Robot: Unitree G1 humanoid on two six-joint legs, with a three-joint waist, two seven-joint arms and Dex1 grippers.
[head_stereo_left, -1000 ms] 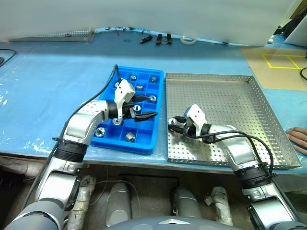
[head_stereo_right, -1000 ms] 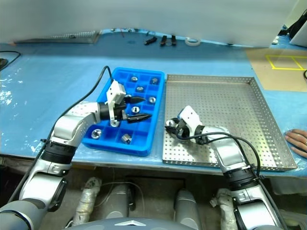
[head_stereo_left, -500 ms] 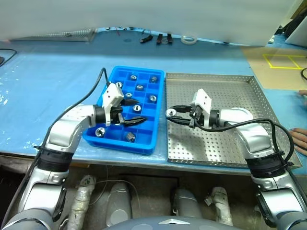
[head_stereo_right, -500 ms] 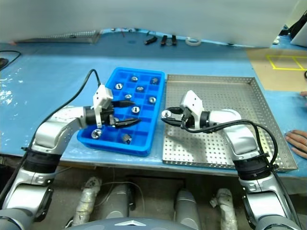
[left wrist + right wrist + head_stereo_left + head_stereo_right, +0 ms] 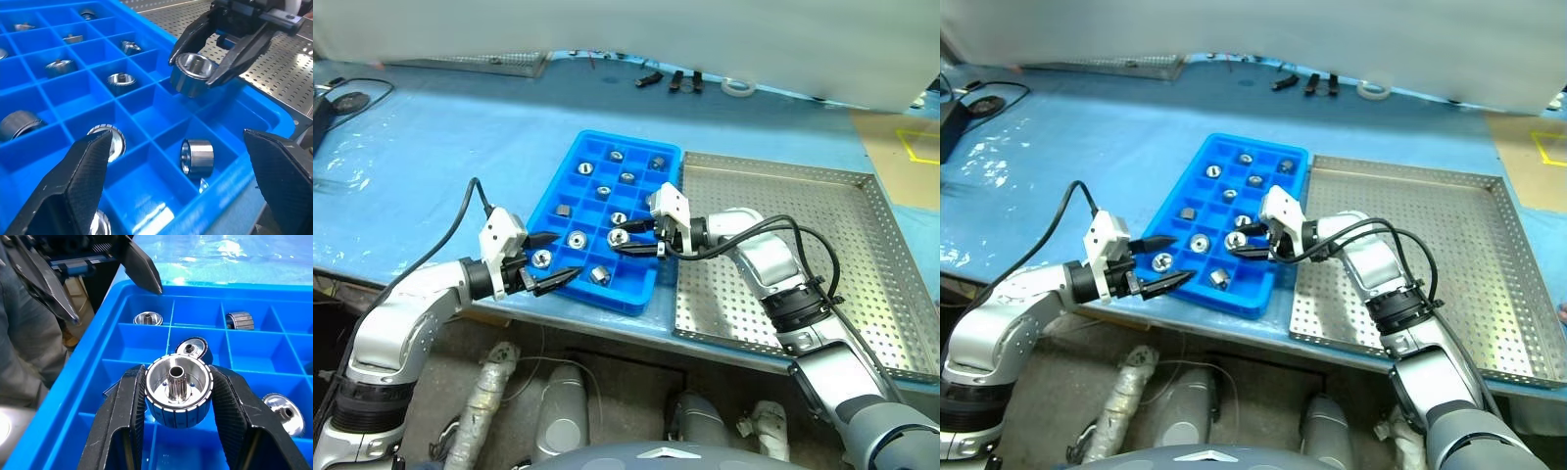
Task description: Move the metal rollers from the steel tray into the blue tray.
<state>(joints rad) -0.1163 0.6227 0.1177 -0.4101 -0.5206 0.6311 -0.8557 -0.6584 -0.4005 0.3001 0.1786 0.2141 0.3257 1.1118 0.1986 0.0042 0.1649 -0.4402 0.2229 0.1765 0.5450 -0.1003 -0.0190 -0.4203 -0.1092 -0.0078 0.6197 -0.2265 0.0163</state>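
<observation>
My right fingers [image 5: 178,431] clamped roller [image 5: 178,390], held above blue tray [image 5: 570,172] near its steel tray [image 5: 862,245] side. My left fingers [image 5: 546,262] spread apart, empty, at blue tray's near corner.

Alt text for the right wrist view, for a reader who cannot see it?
The right gripper holds a metal roller between its fingers above the blue tray, several compartments holding rollers. The open left gripper hangs by the tray's rim.
</observation>
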